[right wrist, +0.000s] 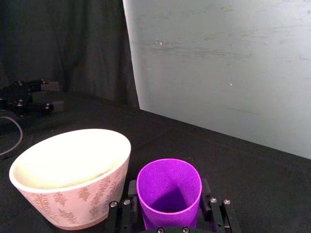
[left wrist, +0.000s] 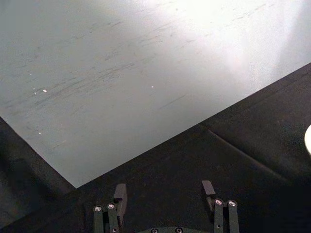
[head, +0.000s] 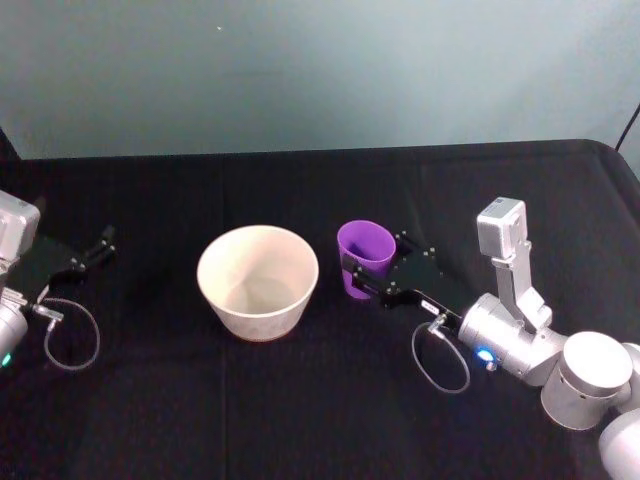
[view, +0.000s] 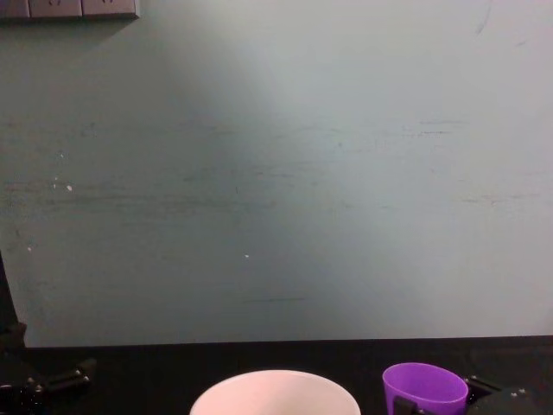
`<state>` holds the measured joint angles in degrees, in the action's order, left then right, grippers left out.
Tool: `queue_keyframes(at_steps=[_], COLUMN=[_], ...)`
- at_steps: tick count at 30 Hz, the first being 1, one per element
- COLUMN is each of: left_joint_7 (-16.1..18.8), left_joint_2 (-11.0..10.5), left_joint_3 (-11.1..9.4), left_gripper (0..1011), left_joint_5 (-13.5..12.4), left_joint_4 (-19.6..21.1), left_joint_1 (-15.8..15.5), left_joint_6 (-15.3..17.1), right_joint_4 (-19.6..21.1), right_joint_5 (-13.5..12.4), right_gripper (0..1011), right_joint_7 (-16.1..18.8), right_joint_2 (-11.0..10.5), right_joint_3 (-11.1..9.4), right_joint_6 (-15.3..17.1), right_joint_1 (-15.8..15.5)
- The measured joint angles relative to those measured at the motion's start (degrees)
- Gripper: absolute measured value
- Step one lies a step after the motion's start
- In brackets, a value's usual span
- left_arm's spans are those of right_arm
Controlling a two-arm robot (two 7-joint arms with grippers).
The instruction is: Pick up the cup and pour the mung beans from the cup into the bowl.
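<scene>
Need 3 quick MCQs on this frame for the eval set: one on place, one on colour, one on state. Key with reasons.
1. Where is the cup relative to the bowl?
A. on the robot's right of it
B. inside it
C. on the robot's left of it

2. What colour is the cup?
A. green
B. purple
C. red

3. What state is the cup in?
A. lying on its side
B. upright, right claw closed on its sides
C. tipped over the bowl

Key:
1 A: the head view shows it standing just right of the bowl, apart from it.
2 B: its wall is bright purple.
3 B: the right wrist view shows its mouth up and a finger against each side.

The left claw sits open near the table's left edge.
</scene>
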<state>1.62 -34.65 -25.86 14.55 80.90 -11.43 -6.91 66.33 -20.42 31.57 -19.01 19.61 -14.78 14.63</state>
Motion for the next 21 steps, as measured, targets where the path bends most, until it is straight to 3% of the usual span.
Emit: queue_keyframes(at_steps=[4, 11, 17, 21], left_joint_7=[0.0, 0.0, 0.0, 0.0], left_joint_2=[0.0, 0.0, 0.0, 0.0], left_joint_3=[0.0, 0.0, 0.0, 0.0], left_gripper=[1000, 1000, 1000, 1000], left_joint_5=[0.0, 0.0, 0.0, 0.0], left_joint_4=[0.0, 0.0, 0.0, 0.0], left_joint_1=[0.0, -0.01, 0.0, 0.0], left_joint_6=[0.0, 0.0, 0.0, 0.0], right_joint_4=[0.0, 3.94, 10.27, 16.69], right_joint_5=[0.0, -1.47, -4.35, -4.92], right_gripper=[732, 732, 732, 732], right_joint_7=[0.0, 0.35, -1.59, -4.2], right_joint_2=[0.0, -0.89, -2.29, -4.43], right_joint_3=[0.0, -0.48, -2.47, -3.69], right_joint_6=[0.0, 1.26, 6.41, 11.0], right_joint_1=[0.0, -1.72, -3.52, -4.39])
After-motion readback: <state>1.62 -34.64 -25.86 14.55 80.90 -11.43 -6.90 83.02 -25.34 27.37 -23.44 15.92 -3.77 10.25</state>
